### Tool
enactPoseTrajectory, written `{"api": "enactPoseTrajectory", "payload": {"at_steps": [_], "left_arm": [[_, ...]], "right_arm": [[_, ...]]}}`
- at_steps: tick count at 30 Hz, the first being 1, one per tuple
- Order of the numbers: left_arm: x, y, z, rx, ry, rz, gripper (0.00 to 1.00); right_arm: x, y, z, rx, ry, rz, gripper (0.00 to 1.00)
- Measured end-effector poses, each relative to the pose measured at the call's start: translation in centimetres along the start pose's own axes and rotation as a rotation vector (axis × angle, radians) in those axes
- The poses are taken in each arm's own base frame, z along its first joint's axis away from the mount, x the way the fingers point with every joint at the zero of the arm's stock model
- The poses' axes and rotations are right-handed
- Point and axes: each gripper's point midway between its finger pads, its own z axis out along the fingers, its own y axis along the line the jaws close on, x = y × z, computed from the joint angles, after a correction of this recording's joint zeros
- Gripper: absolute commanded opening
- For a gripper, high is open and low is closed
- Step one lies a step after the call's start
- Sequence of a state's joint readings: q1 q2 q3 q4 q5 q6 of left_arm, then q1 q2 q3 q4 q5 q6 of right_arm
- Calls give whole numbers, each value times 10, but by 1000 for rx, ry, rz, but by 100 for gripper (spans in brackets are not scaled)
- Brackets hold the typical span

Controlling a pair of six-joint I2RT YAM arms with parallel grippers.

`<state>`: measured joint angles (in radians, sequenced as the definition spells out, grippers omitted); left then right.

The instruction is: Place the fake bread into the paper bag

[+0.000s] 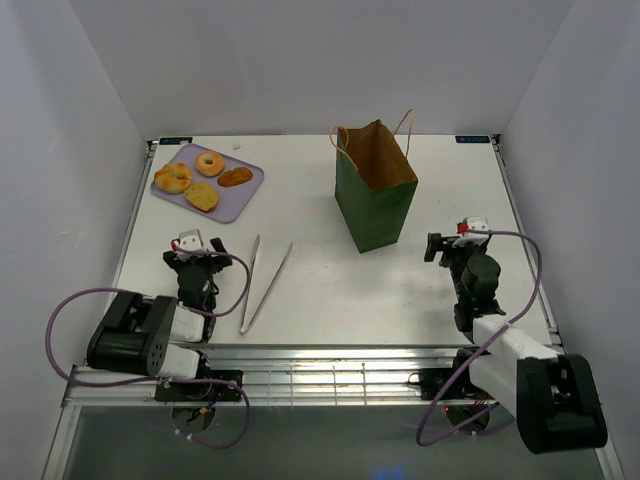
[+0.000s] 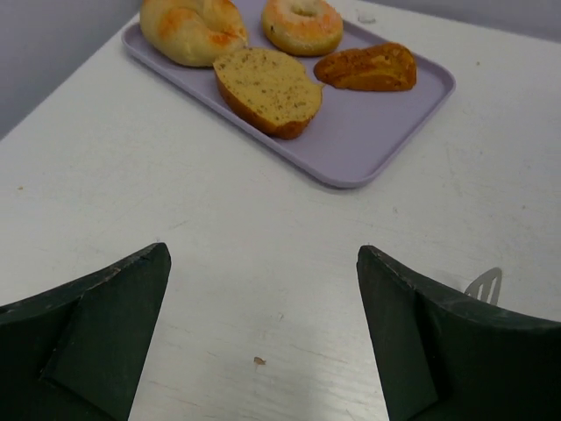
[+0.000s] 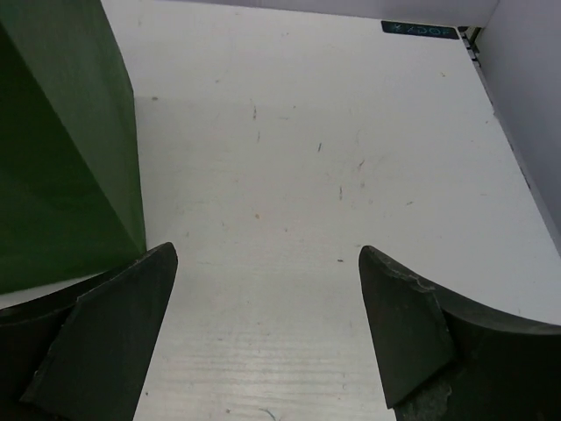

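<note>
Several pieces of fake bread lie on a lilac tray (image 1: 245,190) at the far left: a ring doughnut (image 1: 209,163) (image 2: 302,24), a lumpy bun (image 1: 173,178) (image 2: 191,30), a flat yellowish slice (image 1: 202,196) (image 2: 267,89) and a darker brown oval (image 1: 235,177) (image 2: 368,68). The paper bag (image 1: 375,186) (image 3: 61,149) stands upright and open in the middle, dark green outside, brown inside. My left gripper (image 1: 195,248) (image 2: 263,263) is open over bare table, short of the tray. My right gripper (image 1: 455,240) (image 3: 267,263) is open and empty, just right of the bag.
A pair of metal tongs (image 1: 262,283) lies on the table between the arms, its tip (image 2: 484,285) showing beside my left gripper. White walls enclose the table on three sides. Bare table (image 3: 351,158) stretches right of the bag.
</note>
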<state>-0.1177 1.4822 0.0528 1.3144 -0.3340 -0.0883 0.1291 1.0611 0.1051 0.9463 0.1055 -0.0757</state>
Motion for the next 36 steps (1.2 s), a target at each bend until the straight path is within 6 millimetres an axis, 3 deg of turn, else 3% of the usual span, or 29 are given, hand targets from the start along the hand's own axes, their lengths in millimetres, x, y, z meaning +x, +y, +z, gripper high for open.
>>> {"api": "enactPoseTrajectory", "payload": {"at_steps": [3,6,10,12,19,23,26,30,33,36], "left_arm": [[-35,0,0,-58,-66,-73,98],[-71,7,7,-177,-61,-257,98],[-114,9,1,-295,-7,-529,98],[-121,7,-10,-300,35,-599,98],[-97,-15,-58,-153,266,-603,98],[-93,-31,-74,-38,333,-576,98],[-78,-49,-80,58,409,-559,98],[-34,-65,-93,131,563,-561,98],[-3,-65,-105,115,649,-578,98],[11,-64,-112,112,679,-593,98]], "right_arm": [[-34,-5,2,34,4,78,90],[-55,-1,-4,19,31,150,90],[-61,2,-26,22,95,251,90],[-56,10,-39,-8,126,288,90],[-30,48,-61,-190,268,371,90],[-16,59,-71,-242,346,390,90],[-22,64,-76,-273,326,392,90],[-37,65,-81,-299,265,386,90],[-46,65,-84,-308,226,377,90],[-57,64,-90,-317,176,370,90]]}}
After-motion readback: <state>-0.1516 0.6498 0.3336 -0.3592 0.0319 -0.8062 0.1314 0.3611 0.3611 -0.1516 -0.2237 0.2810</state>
